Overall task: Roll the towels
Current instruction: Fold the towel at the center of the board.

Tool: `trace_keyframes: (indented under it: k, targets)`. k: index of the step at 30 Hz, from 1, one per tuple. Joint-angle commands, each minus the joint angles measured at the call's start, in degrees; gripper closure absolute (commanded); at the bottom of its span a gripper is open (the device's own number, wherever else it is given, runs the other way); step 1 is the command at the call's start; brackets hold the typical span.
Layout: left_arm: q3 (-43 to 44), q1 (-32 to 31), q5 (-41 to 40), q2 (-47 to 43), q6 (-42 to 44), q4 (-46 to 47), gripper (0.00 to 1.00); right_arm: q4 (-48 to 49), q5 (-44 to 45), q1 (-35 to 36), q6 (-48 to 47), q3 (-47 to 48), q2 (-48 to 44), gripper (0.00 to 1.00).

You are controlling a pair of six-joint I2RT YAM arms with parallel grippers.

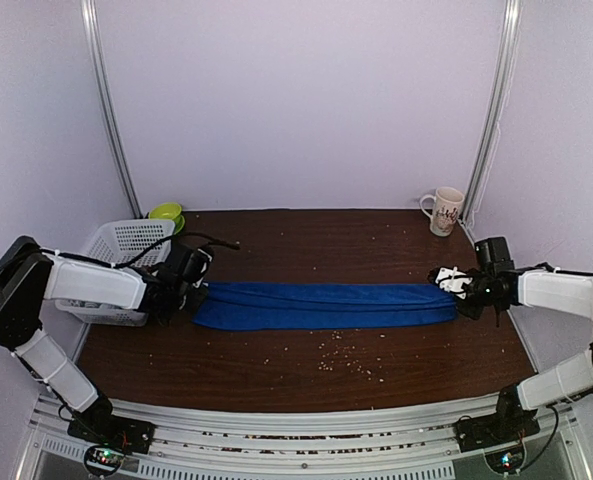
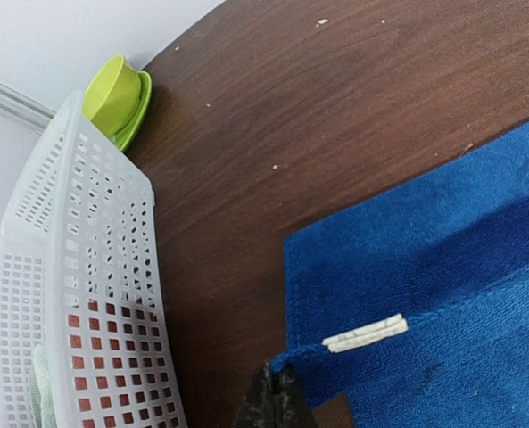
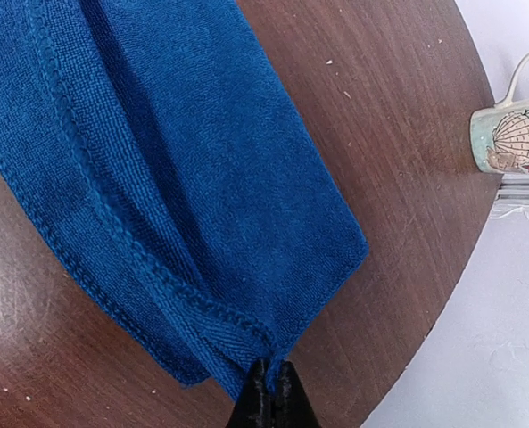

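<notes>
Folded blue towel (image 1: pixel 321 305) spans the table, near left edge to near right edge. Your left tool (image 2: pixel 277 390) and right tool (image 3: pixel 270 379) each pinch an end corner. Hold tension even and align the hems before you roll.
</notes>
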Motion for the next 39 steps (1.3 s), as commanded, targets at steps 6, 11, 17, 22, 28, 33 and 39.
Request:
trace_keyframes:
  k: [6,11,17,22,28,33,39]
  targets:
    - [-2.0,-1.0,-2.1,-0.1,-2.5,-0.3,1.00,1.7,1.5,-0.6,-1.7,-3.2,-0.7,1.00]
    - [-3.4,-1.3,-2.1,-0.8,-3.1,-0.6,1.00,3.8,2.4,-0.6,-2.1,-4.4,-0.9,1.00]
    - [-3.4,-1.8,-1.3,-2.2,-3.1,-1.2,1.00,5.2,2.6,-0.6,-2.8,-5.5,-1.3,1.00]
    - [-2.4,-2.4,-2.5,-1.0,-3.1,-2.6,1.00,5.6,2.4,-0.6,-3.9,-6.1,-2.1,1.00]
    - [-2.8,-2.6,-2.6,-2.6,-3.6,-2.8,1.00,7.3,0.9,-0.6,-7.3,-9.1,-6.4,1.00]
    - [-2.9,-2.9,-2.9,-3.5,-3.7,-3.3,0.96,11.8,0.0,-0.6,-10.7,-14.3,-11.7,0.99]
    - [-2.8,-3.8,-3.4,-3.8,-3.7,-3.7,0.86,13.1,-1.2,-0.6,-11.5,-16.0,-13.8,0.89]
